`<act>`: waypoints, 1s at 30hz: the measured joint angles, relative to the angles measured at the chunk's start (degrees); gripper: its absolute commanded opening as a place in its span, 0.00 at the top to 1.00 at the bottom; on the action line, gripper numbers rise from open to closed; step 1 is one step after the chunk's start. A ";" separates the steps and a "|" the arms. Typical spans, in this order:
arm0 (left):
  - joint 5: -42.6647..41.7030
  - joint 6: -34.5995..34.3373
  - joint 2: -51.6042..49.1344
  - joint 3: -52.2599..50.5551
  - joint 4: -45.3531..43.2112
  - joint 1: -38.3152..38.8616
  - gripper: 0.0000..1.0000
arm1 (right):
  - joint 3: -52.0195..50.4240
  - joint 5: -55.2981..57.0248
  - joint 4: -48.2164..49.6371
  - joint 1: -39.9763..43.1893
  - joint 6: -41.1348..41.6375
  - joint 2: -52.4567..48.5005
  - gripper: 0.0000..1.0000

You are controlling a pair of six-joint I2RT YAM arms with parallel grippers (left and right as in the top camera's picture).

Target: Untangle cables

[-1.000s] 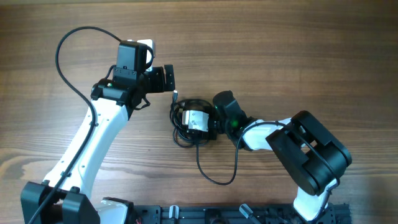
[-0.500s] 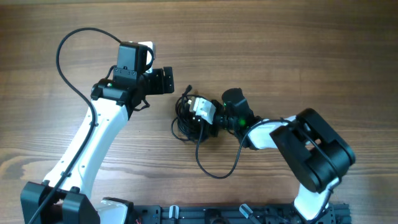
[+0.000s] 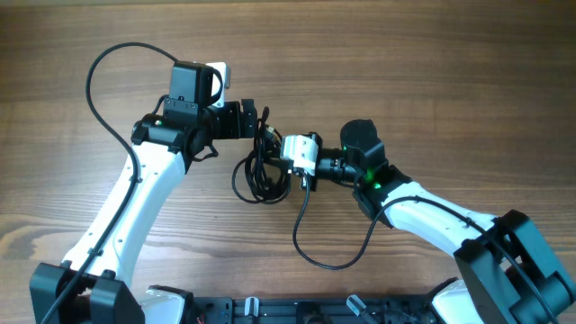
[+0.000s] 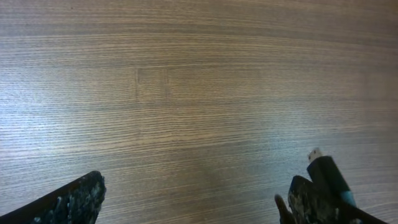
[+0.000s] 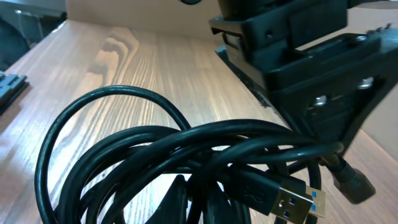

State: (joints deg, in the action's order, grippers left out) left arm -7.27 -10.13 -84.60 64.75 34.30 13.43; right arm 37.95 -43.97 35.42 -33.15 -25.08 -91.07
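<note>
The cables [image 3: 255, 177] are a palm-sized tangle of thin black cords at the table's middle, with my right arm's own cable looping toward the front beside it. My right gripper [image 3: 277, 162] is shut on the tangle's right side. In the right wrist view the cords [image 5: 155, 146] wrap over its fingers [image 5: 205, 202], and a USB plug with a blue insert [image 5: 300, 202] sticks out to the right. My left gripper [image 3: 253, 119] is open just above and left of the tangle. In the left wrist view its fingers [image 4: 193, 196] stand wide apart and empty, with a cable plug [image 4: 328, 176] beside the right finger.
The left arm's thick black cable [image 3: 112, 72] arcs over the back left of the wooden table [image 3: 432, 63]. A black rack [image 3: 297, 310] runs along the front edge. The left gripper's body [image 5: 311, 62] fills the top right of the right wrist view.
My right arm has lifted the tangle almost straight up, to the left gripper. The right arm's own cable trailed along. The left arm has hardly moved.
</note>
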 measured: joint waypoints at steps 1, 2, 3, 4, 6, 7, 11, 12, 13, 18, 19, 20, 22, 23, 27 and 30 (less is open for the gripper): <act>-0.15 0.00 0.00 0.00 0.00 0.00 0.05 | 0.00 -0.20 -0.02 0.00 -0.02 0.00 0.96; -0.37 0.07 0.00 0.00 0.00 0.00 0.04 | 0.00 -0.22 -0.02 0.00 -0.02 0.00 0.96; -1.27 0.90 0.00 0.00 0.00 -0.02 0.03 | 0.00 -0.22 -0.07 0.00 -0.09 0.00 0.96; -2.29 2.05 0.00 0.00 0.00 -0.02 0.02 | 0.00 -0.15 -0.07 0.00 -0.11 0.00 0.96; -5.27 5.42 0.00 0.00 0.28 -0.02 0.02 | 0.00 0.52 -0.17 0.00 -0.26 0.00 0.96; -6.45 7.43 0.00 0.00 0.85 -0.02 0.03 | 0.00 0.57 -0.22 0.15 -0.26 0.00 0.96; -8.41 14.56 0.00 0.00 3.87 -0.17 0.03 | 0.00 0.42 -0.20 1.70 -0.26 0.00 0.96; -9.05 17.53 0.00 0.00 4.50 -0.74 0.04 | 0.00 0.11 -0.13 2.14 -0.24 0.00 0.96; -9.73 19.10 0.00 0.00 4.50 -1.16 0.04 | 0.00 -0.15 -0.17 2.45 -0.26 0.00 0.96; -22.75 29.33 0.00 0.00 4.55 -6.45 0.02 | 0.00 -2.27 0.26 2.71 -0.26 0.02 0.96; -25.57 30.88 0.00 0.00 4.50 -7.39 0.02 | 0.00 -3.19 0.26 2.71 -0.26 0.02 0.96; -28.24 32.44 0.00 0.00 4.50 -8.11 0.02 | 0.00 -4.04 0.28 2.71 -0.26 0.02 0.96; -31.12 34.12 0.00 0.00 4.50 -8.35 0.02 | 0.00 -5.20 0.26 2.71 -0.26 0.02 0.96; -31.95 34.62 0.00 0.00 4.50 -8.35 0.02 | 0.00 -5.38 0.22 2.71 -0.26 0.02 0.96; -31.82 35.23 0.00 0.00 4.81 -8.35 0.02 | 0.02 -2.86 -4.68 2.73 0.44 0.13 0.83; -30.58 35.36 0.00 0.00 5.77 -8.35 0.01 | 0.00 1.09 -9.27 2.71 3.13 0.24 0.68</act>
State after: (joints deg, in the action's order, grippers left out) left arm -37.85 25.23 -84.60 64.75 40.07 5.08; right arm 37.95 -42.87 26.15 -30.44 -21.96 -90.83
